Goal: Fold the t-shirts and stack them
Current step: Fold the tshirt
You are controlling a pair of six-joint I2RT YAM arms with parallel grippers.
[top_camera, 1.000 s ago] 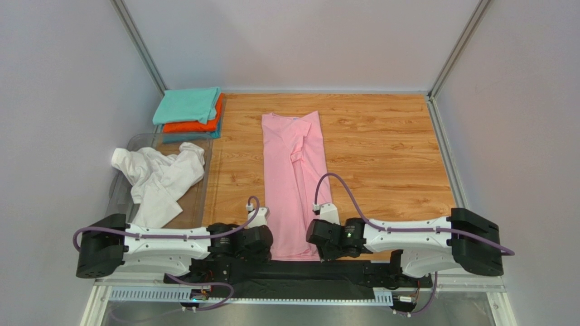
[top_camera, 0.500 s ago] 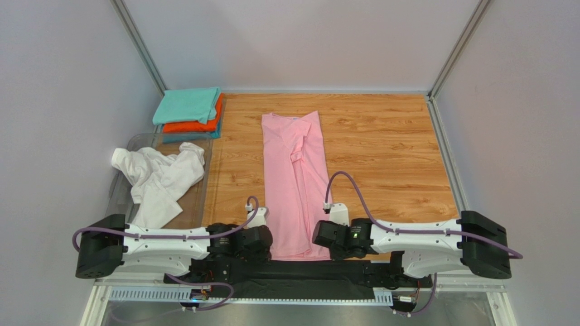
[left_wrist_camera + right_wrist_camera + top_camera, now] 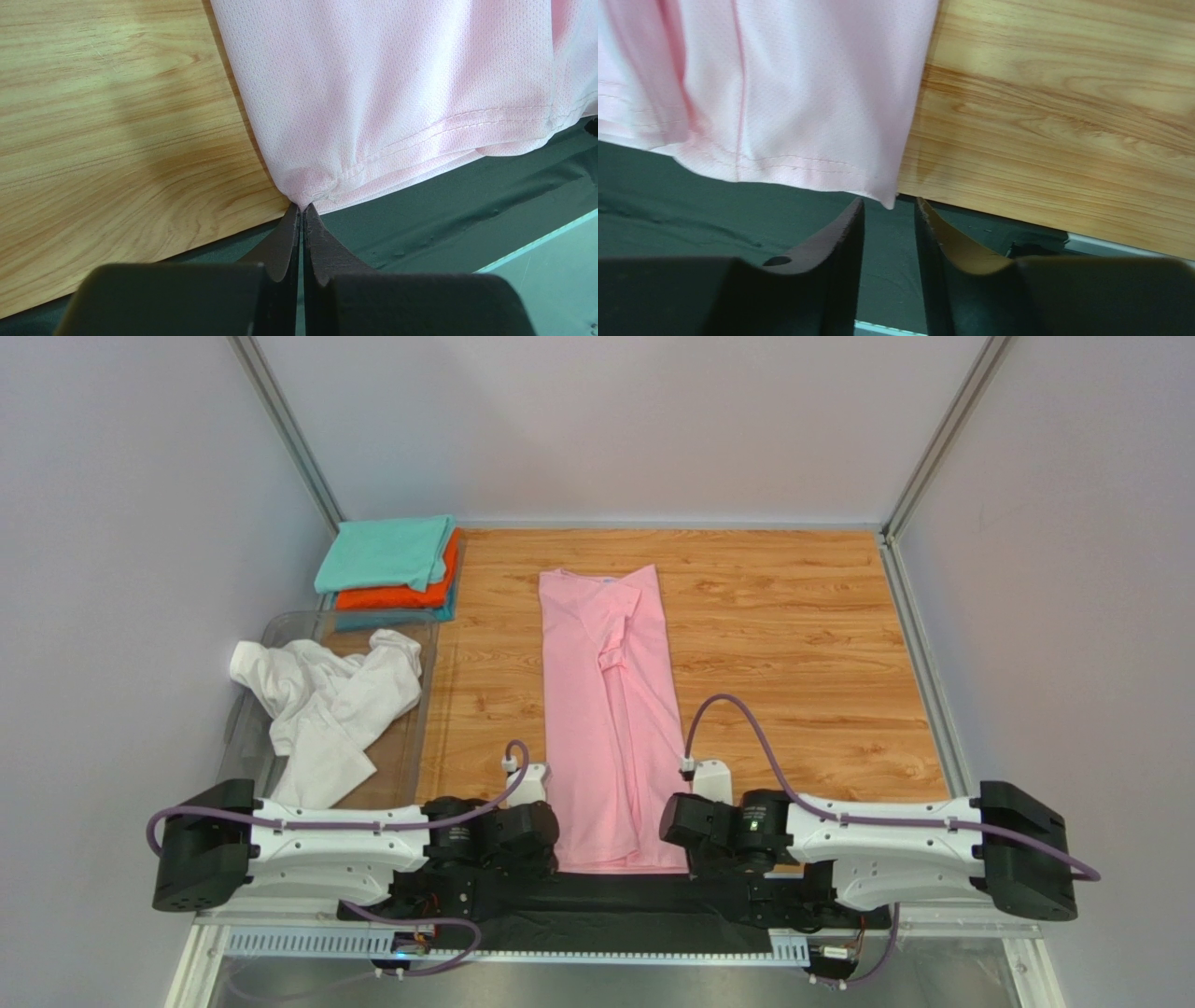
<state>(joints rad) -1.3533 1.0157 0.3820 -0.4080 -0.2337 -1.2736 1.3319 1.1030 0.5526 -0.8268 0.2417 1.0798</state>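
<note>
One pink tee (image 3: 606, 714) lies centred on the table (image 3: 800, 644), long axis near-to-far, hem at the table's near edge (collar far). Left gripper (image 3: 302, 210) clamps the hem's left corner. The right gripper (image 3: 889, 210) has jaws parted, just off the right corner.

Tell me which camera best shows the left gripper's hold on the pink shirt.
Left wrist view: the left gripper is shut on the pink shirt's puckered hem corner. The top view hides its fingers under the arm; the right wrist view misses it.
</note>
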